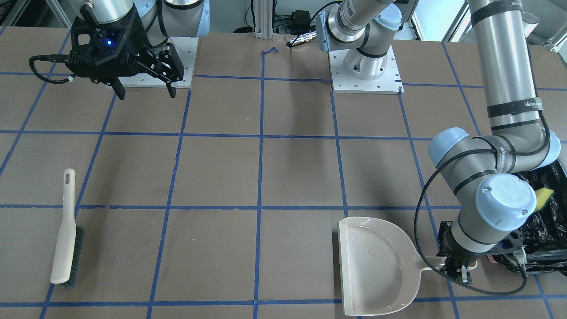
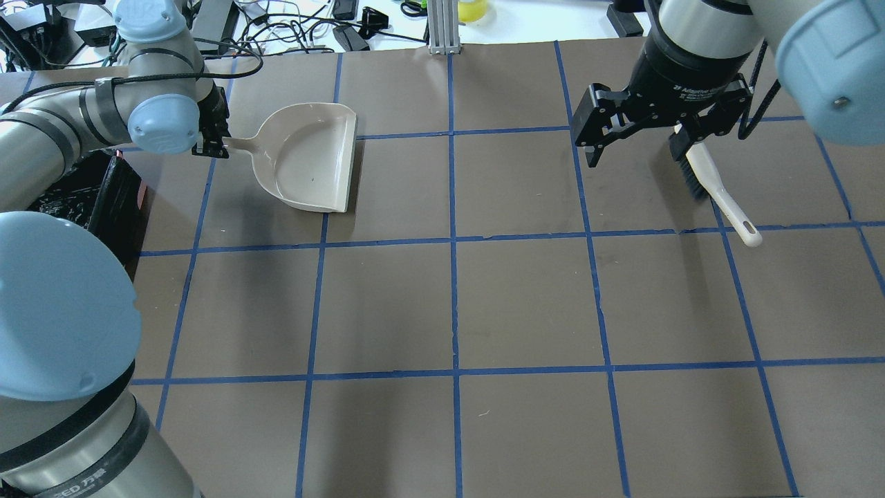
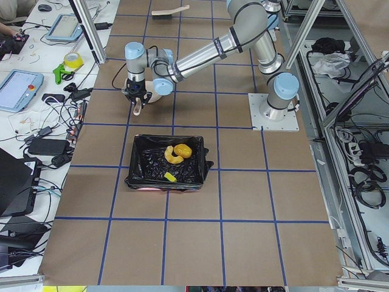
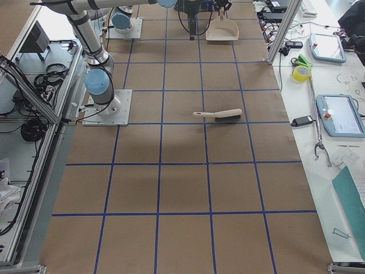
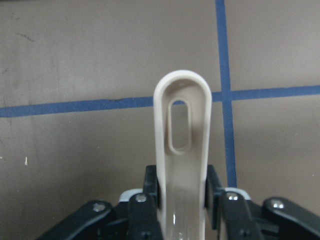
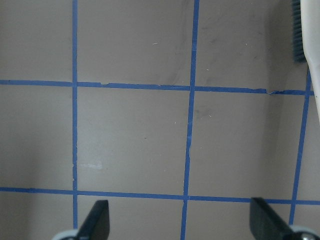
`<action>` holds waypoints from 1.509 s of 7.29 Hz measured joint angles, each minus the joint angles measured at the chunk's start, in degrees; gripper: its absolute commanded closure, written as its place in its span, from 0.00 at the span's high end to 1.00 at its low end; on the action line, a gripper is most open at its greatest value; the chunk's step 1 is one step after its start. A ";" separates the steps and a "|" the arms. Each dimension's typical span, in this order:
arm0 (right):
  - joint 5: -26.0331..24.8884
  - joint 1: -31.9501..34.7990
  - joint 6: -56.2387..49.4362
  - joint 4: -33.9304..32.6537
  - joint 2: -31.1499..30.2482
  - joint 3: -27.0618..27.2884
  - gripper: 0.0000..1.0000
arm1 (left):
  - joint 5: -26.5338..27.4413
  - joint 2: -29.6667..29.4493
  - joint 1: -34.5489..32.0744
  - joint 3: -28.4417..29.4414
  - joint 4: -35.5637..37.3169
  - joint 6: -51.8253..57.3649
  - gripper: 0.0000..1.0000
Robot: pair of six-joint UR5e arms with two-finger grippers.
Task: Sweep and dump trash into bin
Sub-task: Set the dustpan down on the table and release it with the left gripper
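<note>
The trash lies inside the bin [image 3: 135, 175]: an orange-yellow lump [image 3: 183, 150], an orange-yellow ring slice [image 3: 171, 157] and a yellow sponge [image 3: 170, 177], which also shows in the front view [image 1: 545, 196]. The black-lined bin [image 1: 547, 232] stands at the table's left end. My left gripper [image 1: 457, 267] is shut on the handle [image 5: 182, 150] of the beige dustpan [image 1: 376, 266], which is held empty just above the table beside the bin. My right gripper [image 1: 144, 92] is open and empty, held high above the table.
The beige brush [image 1: 66, 235] lies flat on the table on my right side, also in the overhead view [image 2: 722, 194]. The arm bases [image 1: 365, 66] stand at the robot's edge of the table. The bin's pink corner [image 2: 140, 197] shows near my left arm.
</note>
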 measured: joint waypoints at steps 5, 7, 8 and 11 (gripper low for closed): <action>-0.13 0.00 -0.08 0.00 0.04 0.00 1.00 | 0.12 -0.05 -0.44 -0.93 -0.04 0.31 0.07; -0.18 0.00 -0.09 0.00 0.04 0.02 1.00 | 0.48 -0.05 -0.45 -1.09 -0.03 -0.07 0.72; -0.19 0.00 -0.09 0.00 0.06 0.04 1.00 | 1.41 0.07 -0.45 -1.17 -0.04 -0.11 0.74; -0.20 0.00 -0.09 0.04 0.06 0.08 1.00 | 3.32 1.15 -0.50 -2.32 0.03 -0.30 0.77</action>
